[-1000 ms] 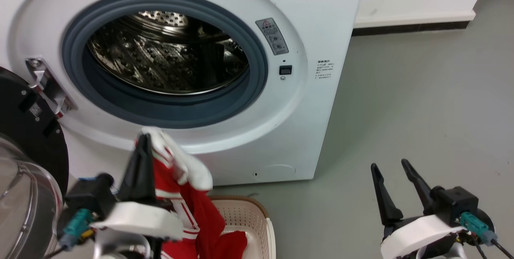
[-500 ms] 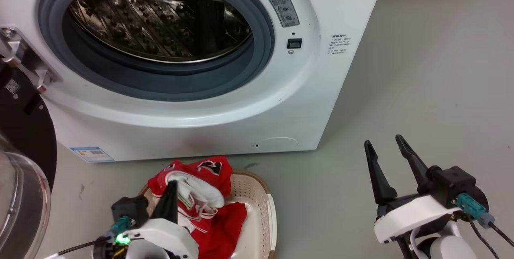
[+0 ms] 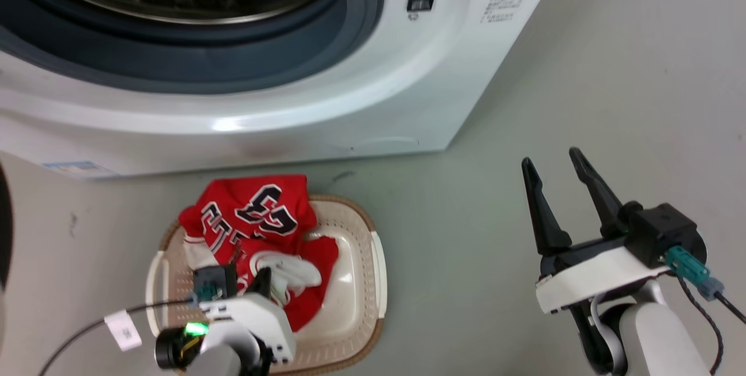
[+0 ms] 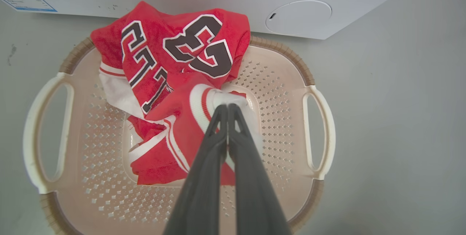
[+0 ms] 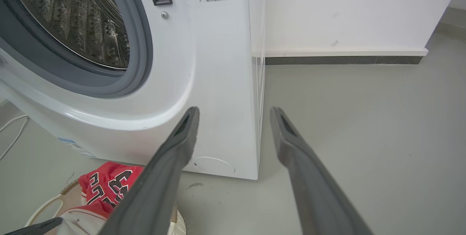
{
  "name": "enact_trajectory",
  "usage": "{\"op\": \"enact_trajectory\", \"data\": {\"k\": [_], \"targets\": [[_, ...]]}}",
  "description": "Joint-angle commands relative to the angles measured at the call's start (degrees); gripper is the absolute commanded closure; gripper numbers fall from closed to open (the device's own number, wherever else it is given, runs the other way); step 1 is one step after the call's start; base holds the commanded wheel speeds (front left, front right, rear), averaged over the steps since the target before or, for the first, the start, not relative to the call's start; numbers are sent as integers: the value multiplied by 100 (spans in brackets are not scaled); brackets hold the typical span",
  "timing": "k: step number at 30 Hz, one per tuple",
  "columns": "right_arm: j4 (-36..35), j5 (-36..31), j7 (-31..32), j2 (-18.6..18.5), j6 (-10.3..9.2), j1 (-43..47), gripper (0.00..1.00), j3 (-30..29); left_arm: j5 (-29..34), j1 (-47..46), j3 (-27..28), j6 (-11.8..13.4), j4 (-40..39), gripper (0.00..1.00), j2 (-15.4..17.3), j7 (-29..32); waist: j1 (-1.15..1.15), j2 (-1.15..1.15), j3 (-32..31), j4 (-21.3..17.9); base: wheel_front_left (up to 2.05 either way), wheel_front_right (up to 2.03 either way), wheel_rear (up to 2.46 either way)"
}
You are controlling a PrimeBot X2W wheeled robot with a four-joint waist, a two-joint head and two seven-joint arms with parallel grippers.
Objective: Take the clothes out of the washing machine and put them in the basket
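Head view looks down at a small cream basket point(image 3: 380, 274) with a brown rim. It sits on the grey floor point(image 3: 583, 84), just in front of the big white washing machine point(image 3: 326, 102). The red clothes point(image 3: 250, 213) are in the basket. They lie bunched at the side near the machine. The top one has black letters and a number, and it hangs over that rim. The other side of the basket shows bare, with little holes.

The machine has a grey rubber ring point(image 3: 204, 70) round its open front and a shiny drum point(image 5: 83, 20) with holes inside. A white wall point(image 5: 346, 9) with a dark strip along the bottom stands past the machine.

The left pincer point(image 4: 227, 105) is down in the basket. Its two fingers are pressed tight together on a white edge of the clothes. The right pincer point(image 3: 551, 156) is over the floor, well apart from the basket. Its fingers are spread apart and hold nothing.
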Motion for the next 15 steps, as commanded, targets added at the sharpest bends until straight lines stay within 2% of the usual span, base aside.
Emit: {"op": "enact_trajectory", "data": {"k": [1,8,15], "targets": [[-25,6,-33,4,-2,-142,0,22,1,-268,28,-22,194,100,29,-65,-1,0,522,-142,0,0,0],[1,89,-199,4,-2,-520,0,162,-62,-1400,188,-10,1333,100,266,-335,-1,0,1404,-427,0,0,0],[228,220,-427,4,-3,-813,0,325,-172,-2062,314,0,2153,100,489,-446,-1,0,1871,-723,0,0,0]]}}
